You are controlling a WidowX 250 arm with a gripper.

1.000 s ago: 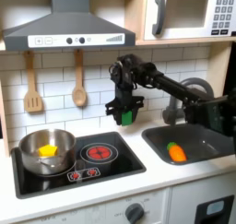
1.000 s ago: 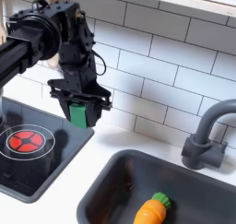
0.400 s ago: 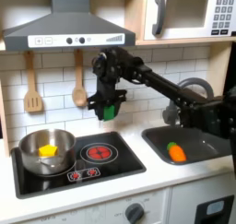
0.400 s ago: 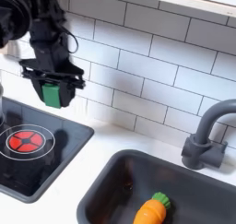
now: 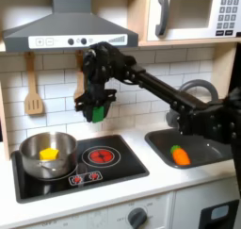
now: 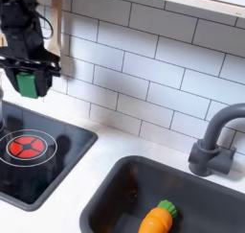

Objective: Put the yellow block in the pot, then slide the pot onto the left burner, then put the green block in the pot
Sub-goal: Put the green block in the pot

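Pot [image 5: 47, 155]: set on the left burner [image 5: 26, 182], below and left of the gripper in the first exterior view.
Yellow block [image 5: 49, 155]: seen inside the pot.
Gripper [image 5: 95, 111]: raised over the stovetop, clamped on the green block [image 5: 96, 112].
Carrot [image 5: 179, 155]: laid in the sink, low and right of the gripper.

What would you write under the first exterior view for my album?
End effector carries the green block above the stove toward the pot holding the yellow block.
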